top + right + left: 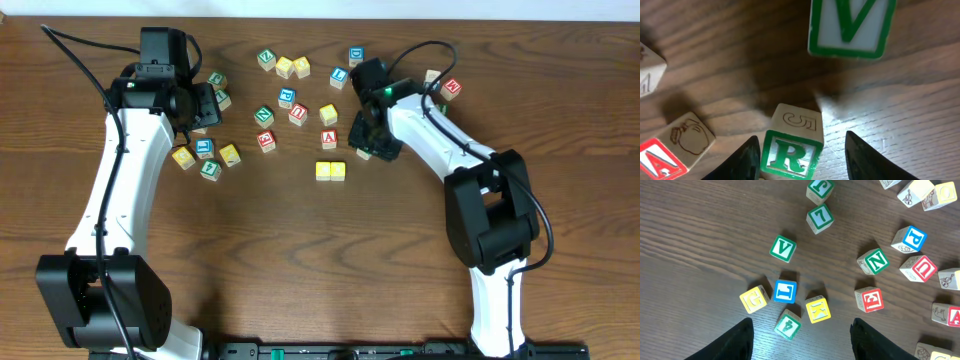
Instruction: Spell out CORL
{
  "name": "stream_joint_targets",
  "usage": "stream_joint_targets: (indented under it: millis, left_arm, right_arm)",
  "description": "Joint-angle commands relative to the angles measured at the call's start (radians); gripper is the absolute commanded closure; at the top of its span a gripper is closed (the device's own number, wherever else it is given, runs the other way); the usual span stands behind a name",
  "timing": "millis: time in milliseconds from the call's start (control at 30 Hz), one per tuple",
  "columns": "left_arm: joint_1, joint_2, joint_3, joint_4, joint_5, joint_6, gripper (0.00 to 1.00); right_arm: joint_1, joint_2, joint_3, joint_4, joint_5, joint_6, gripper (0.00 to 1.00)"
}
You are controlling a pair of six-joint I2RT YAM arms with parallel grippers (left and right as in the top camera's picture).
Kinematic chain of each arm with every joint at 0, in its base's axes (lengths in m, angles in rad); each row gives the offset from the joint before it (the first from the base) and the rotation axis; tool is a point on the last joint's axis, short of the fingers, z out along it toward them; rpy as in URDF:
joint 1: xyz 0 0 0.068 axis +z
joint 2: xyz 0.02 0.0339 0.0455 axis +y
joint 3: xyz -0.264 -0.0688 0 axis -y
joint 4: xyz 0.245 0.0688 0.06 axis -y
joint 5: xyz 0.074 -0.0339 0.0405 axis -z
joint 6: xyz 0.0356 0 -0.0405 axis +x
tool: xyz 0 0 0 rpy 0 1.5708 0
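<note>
Overhead: two yellow cubes (330, 171) sit touching side by side mid-bench (300, 260), probably C and O done, but their faces are unreadable from here; R and L not yet in the row. Right tool (366, 140) is low near them, left tool (205, 105) over the left cluster. Left wrist: left tool released, nothing between its fingers; blue L cube (785, 291) lies ahead among neighbours, untouched. Right wrist: right tool is spread around the green R cube (790, 152), cube against one finger, gap at the other, not clenched; cube's lower edge cut off
</note>
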Motion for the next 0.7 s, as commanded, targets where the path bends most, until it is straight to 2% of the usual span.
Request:
stream_joint_targets:
  millis: [0,200,533,667]
  left_arm:
    - [0.004,0.010,-0.010,-0.002,0.002,0.002,0.39]
    - [0.004,0.010,-0.010,-0.002,0.002,0.002,0.39]
    - [0.004,0.010,-0.010,-0.002,0.002,0.002,0.39]
    - [0.004,0.010,-0.010,-0.002,0.002,0.002,0.39]
  right_arm:
    - [0.007,0.010,-0.006,0.005,0.005,0.013,0.55]
    - [0.010,0.010,-0.006,0.005,0.004,-0.060,0.65]
    - [0.011,0.010,-0.006,-0.001,-0.028,-0.257,0.67]
    - [0.011,0.010,-0.006,-0.021,-0.033,-0.272,0.69]
